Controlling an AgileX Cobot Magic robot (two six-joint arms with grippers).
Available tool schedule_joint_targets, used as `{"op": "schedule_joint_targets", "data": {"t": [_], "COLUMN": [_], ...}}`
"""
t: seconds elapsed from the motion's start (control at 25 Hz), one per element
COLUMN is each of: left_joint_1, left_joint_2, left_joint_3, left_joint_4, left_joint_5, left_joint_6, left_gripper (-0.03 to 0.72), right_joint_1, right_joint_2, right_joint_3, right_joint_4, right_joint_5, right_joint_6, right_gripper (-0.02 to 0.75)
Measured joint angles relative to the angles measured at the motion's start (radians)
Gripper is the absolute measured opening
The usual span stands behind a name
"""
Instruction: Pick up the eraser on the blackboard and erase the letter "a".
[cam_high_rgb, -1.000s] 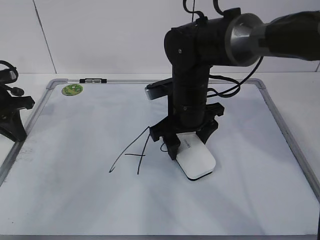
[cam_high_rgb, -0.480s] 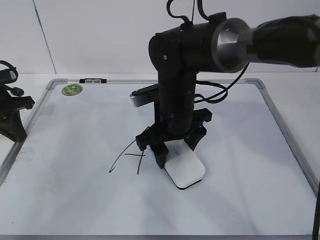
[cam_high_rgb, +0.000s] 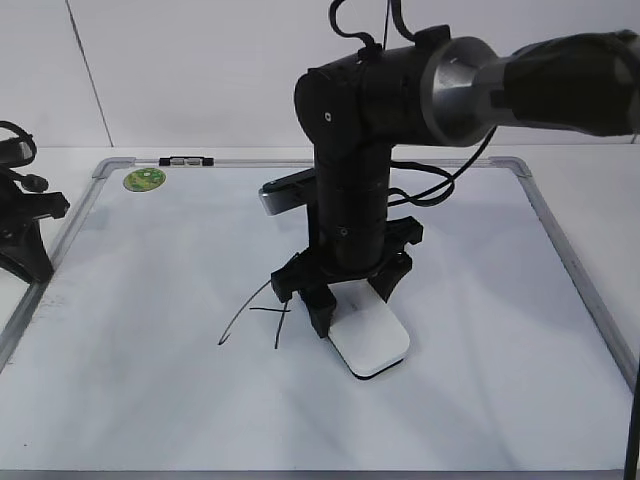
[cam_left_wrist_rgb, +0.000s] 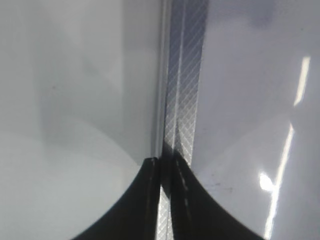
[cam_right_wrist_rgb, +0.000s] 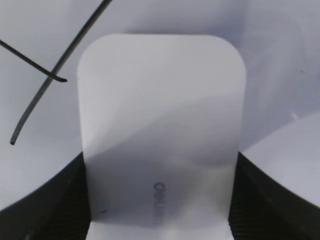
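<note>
- Grip first: right hand (cam_high_rgb: 352, 303) clamped across the eraser (cam_high_rgb: 372, 343), one finger on each long side, felt face down on the blackboard (cam_high_rgb: 480, 380). Holds firm enough as it looks; no need to re-grasp.
- Eraser directly below the hand, jutting forward past the fingertips in the right wrist view; lying flat rather than tipped, as far as can be told.
- Letter "a" nowhere in sight: either beneath the eraser and hand or already wiped, cannot tell which. Treat as not finished.
- Capital "A" (cam_high_rgb: 255, 312) just beside the hand on its outer left, its nearest stroke (cam_right_wrist_rgb: 55, 75) close to the eraser's front left corner but apart from it. Main hazard, judged from that small gap.
- Rub in short strokes, back and forth along the eraser's length, under light even downward pressure, felt kept flat.
- Avoid sliding sideways toward the tall letter; bias every stroke away from it.
- Lift straight up afterwards and check the patch under the hand for leftover marker before calling it done.
- Left hand (cam_left_wrist_rgb: 165, 165) off at the board's left edge, fingers drawn nearly together over the metal frame (cam_left_wrist_rgb: 182, 100), gripping nothing; best left parked there, well apart from the wiping.
</note>
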Motion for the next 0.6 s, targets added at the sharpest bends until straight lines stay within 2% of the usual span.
{"op": "schedule_joint_targets", "data": {"t": [0.6], "left_joint_1": [0.0], "left_joint_2": [0.0], "left_joint_3": [0.0], "left_joint_4": [0.002], "left_joint_5": [0.002], "left_joint_6": [0.0], "left_gripper": [0.029], "right_joint_1": [-0.094], "right_joint_2": [0.0], "right_joint_3": [0.0], "right_joint_4": [0.02], "right_joint_5": [-0.002], "right_joint_6": [0.002], "right_gripper": [0.532]}}
